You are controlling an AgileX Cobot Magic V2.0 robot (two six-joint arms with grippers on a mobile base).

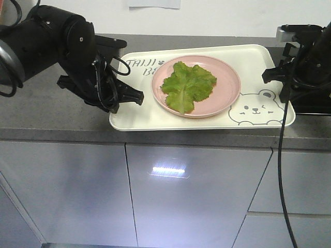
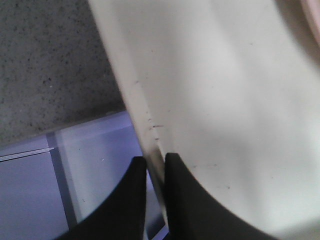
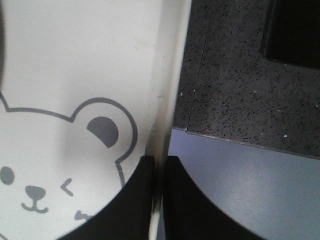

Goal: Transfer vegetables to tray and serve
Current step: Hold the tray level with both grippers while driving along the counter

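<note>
Step in hand: by my judgement, the two-arm grasp of the tray (image 1: 258, 62) for lifting and serving.
Vegetables: the lettuce leaf (image 1: 187, 85) lay on the pink plate (image 1: 227, 82), and the plate stood on the tray, a little left of the bear drawing (image 1: 257, 108).
Tray: it was held up above the grey counter (image 1: 51, 113), with its front edge close to the counter's front edge.
Left gripper (image 2: 155, 162): its two fingers were closed on the left rim of the tray, one finger on each side of the rim.
Right gripper (image 3: 159, 162): its fingers pinched the right rim in the same way, just beside the bear's ear.
Left arm pose: it reached in from the left over the counter, with the wrist bent down and inward toward the rim.
Right arm pose: it stood at the right end of the tray, mostly cut off by the frame.
Advice: both arms should rise together and at an equal pace, keeping the tray level, because the plate only rests loose and could slide.
Risk: a thin rim held by the fingertips may slip if one side pulls outward.
</note>
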